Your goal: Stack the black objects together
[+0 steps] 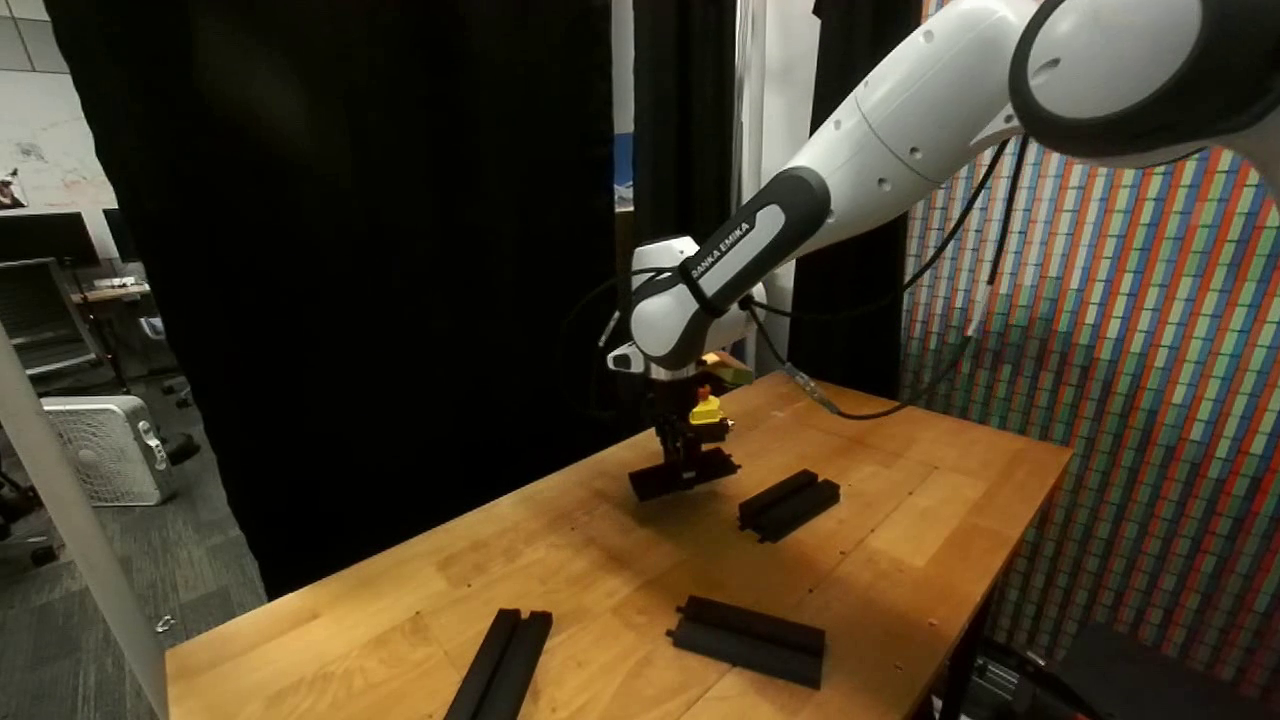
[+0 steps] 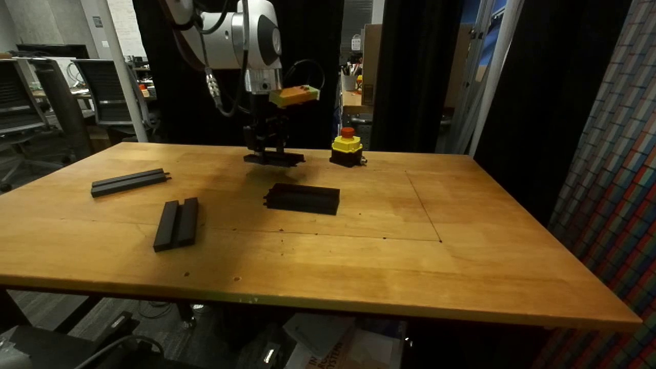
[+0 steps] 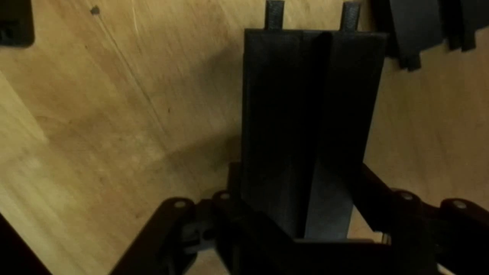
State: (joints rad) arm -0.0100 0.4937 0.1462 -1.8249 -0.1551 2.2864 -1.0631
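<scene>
My gripper (image 1: 686,470) is shut on a grooved black bar (image 3: 305,114) and holds it just above the table, with a shadow under it. The held bar also shows in both exterior views (image 1: 650,482) (image 2: 274,159). In the wrist view, the fingers (image 3: 300,179) press its two long sides, and two pegs stick out of its far end. Three more black grooved pieces lie flat on the table: one nearby (image 1: 790,505) (image 2: 302,199), one (image 1: 750,640) (image 2: 177,224) and one (image 1: 500,665) (image 2: 130,183). Part of a black piece (image 3: 420,26) shows at the wrist view's top right.
A yellow-and-red emergency stop button (image 1: 706,411) (image 2: 347,146) stands on the wooden table (image 2: 435,277), near the gripper. A black corner of something (image 3: 15,23) shows at the wrist view's top left. Black curtains (image 1: 350,250) hang along the table's edge.
</scene>
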